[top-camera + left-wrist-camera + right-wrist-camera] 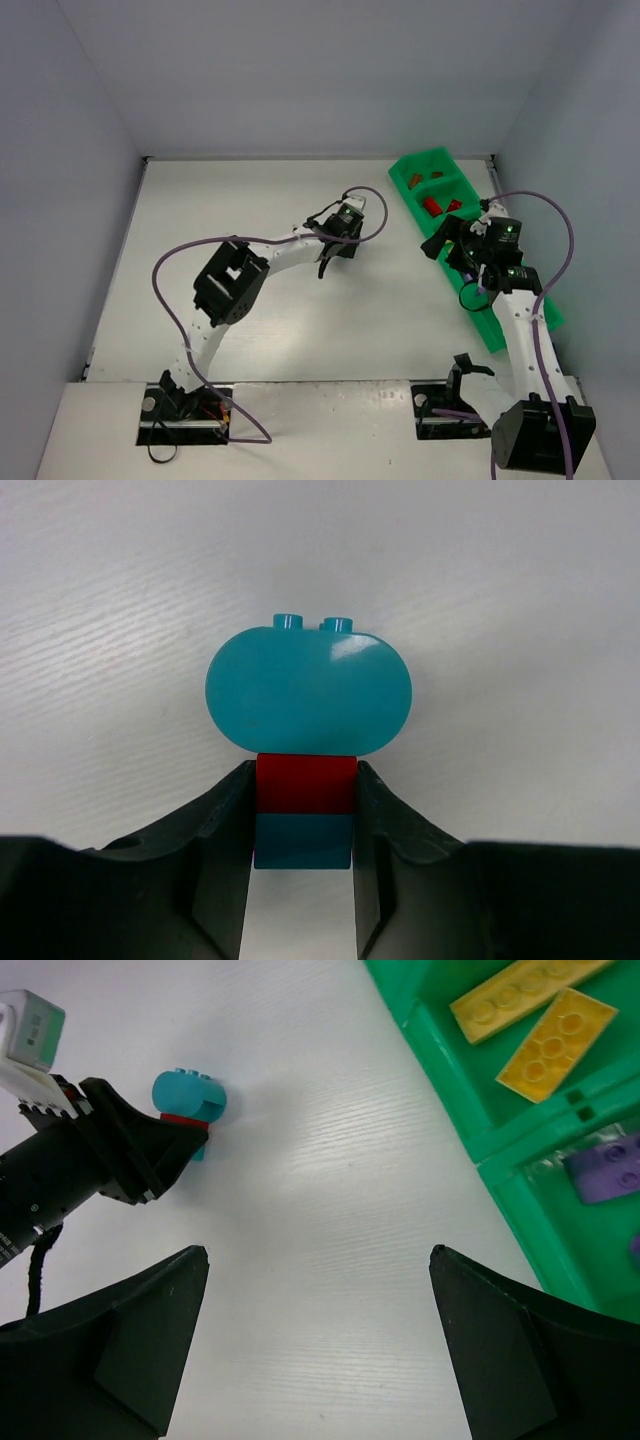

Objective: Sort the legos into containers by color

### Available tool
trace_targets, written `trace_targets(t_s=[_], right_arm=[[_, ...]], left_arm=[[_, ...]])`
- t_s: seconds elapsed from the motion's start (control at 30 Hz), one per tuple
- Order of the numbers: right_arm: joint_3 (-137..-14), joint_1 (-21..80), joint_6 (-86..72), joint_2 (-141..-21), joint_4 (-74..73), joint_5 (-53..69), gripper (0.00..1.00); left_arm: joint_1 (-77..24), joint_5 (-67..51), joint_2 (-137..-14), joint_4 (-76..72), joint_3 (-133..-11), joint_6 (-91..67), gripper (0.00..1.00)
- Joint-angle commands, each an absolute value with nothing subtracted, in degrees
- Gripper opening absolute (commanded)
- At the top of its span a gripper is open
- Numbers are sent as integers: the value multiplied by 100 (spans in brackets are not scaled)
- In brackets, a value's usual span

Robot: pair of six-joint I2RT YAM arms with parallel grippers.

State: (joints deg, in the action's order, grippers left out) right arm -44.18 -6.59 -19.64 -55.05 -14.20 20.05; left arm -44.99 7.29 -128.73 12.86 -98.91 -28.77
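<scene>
My left gripper (304, 780) is shut on a small lego stack resting on the white table. Its jaws press the sides of a red brick (305, 783) and of the teal brick (303, 840) joined to it. A rounded teal piece (308, 690) with two studs sits on the stack's far end. The right wrist view shows that same teal piece (186, 1095) at the tip of the left gripper (197, 1138). My right gripper (318, 1252) hangs open over bare table beside the green containers (440, 1055). Two yellow plates (530, 1020) lie in one compartment and a purple brick (605, 1170) in the neighbouring one.
The green tray (408, 172) runs along the right side of the table, with red bricks (433, 206) in a far compartment. My right arm (520, 320) covers its near half. Grey walls close off the back and both sides. The left gripper (338, 250) hides the stack from above.
</scene>
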Motion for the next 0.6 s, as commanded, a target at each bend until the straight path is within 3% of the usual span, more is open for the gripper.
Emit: trace_targets(t_s=[0.0,0.3,0.57], right_arm=[[-4772,-545,-1758,-5704,-985,2828,89],[-5510,-35,-1731,-6486,-844,4437,91],[-5853,457,-1942,-6759,-440,5212,87]], left_arm=[[-4509,555,-11674,274,-9222,-1698,23],[-4509,-860,-9467,-1274,-7112,-62,26],[-4518,-2073,-8684,-1187,-6715,228,32]])
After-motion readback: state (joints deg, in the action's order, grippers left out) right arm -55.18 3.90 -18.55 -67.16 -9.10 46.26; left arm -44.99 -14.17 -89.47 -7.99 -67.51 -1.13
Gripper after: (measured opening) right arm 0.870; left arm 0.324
